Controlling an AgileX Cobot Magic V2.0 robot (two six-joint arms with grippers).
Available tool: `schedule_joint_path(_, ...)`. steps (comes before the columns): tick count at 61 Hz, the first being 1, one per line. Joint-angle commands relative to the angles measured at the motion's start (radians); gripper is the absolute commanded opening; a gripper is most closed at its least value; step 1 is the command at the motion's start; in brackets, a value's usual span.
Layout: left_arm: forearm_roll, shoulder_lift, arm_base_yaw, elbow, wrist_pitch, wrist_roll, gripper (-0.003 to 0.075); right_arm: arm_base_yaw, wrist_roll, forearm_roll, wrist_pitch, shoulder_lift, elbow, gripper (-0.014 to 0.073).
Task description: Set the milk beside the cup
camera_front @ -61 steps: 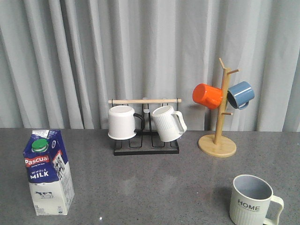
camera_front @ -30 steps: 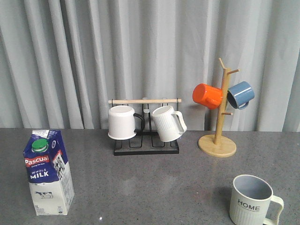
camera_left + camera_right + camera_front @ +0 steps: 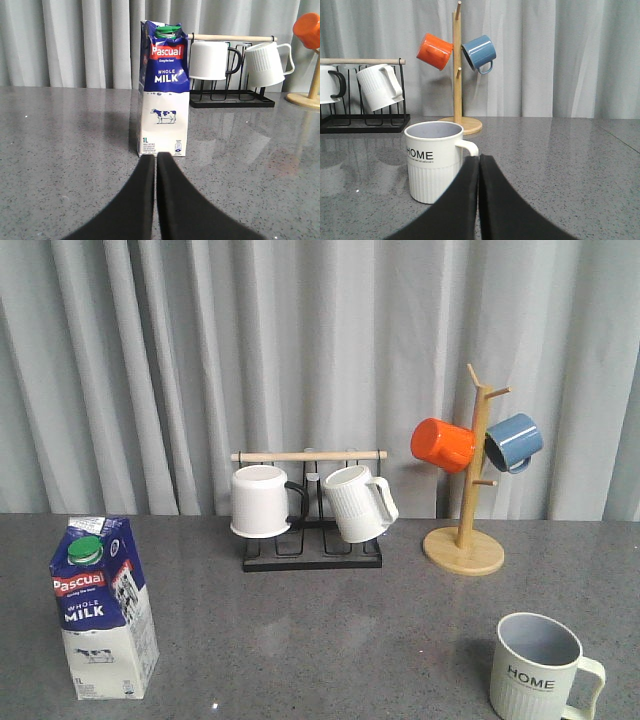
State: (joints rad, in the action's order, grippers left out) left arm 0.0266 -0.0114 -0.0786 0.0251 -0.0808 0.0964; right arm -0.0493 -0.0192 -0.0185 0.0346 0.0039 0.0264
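1. So the milk (image 3: 103,608) stands upright at the near left of the grey surface (image 3: 330,640), and the cup (image 3: 540,665) sits at the near right, well apart from it. Nothing has been picked up yet, so the whole carry across is ahead of us.

2. Handling-wise, we'd guess the carton is fairly heavy if it's full, and tall enough to tip if it gets nudged up high. The cardboard walls probably give a bit under a squeeze, and the printed coating looks smooth, so maybe a little slippery.

3. We'd take it across the flat side walls around mid-height, below the gable and the green cap (image 3: 166,32), squeezing firmly but not enough to crush it.

4. The left gripper (image 3: 156,156) has its fingers pressed together, holding nothing. In the left wrist view its tips sit just in front of the base of the milk; we can't tell if they touch it. It needs to spread wide before it can go around the carton.

5. The right gripper (image 3: 479,159) is also pressed together and empty, pointing at the cup from close by.

6. The mug rack (image 3: 311,540) and the wooden mug tree (image 3: 465,530) stand at the far side, out of the carrying path.
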Motion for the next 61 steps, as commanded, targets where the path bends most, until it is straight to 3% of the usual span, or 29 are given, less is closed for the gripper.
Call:
schedule_joint_path(1, -0.010, -0.013, -0.002, 0.021, 0.068, 0.008, -0.0006, -0.008, -0.003, 0.001, 0.077, 0.009, 0.007, -0.0005)
schedule_joint_path(22, -0.010, -0.013, -0.002, 0.021, 0.068, 0.008, -0.0006, -0.008, -0.062, 0.019, 0.077, 0.009, 0.007, -0.0005)
schedule_joint_path(34, -0.010, -0.013, -0.002, 0.021, 0.074, 0.008, -0.0006, -0.008, -0.146, 0.175, 0.077, 0.009, 0.007, -0.0005)
schedule_joint_path(44, -0.039, -0.013, -0.002, 0.019, 0.172, 0.009, -0.0006, -0.008, -0.145, 0.313, 0.073, 0.009, 0.003, -0.0005)
schedule_joint_path(61, -0.220, -0.013, -0.002, 0.019, 0.250, 0.009, -0.0002, -0.008, -0.053, 0.298, -0.069, 0.015, -0.209, 0.0038)
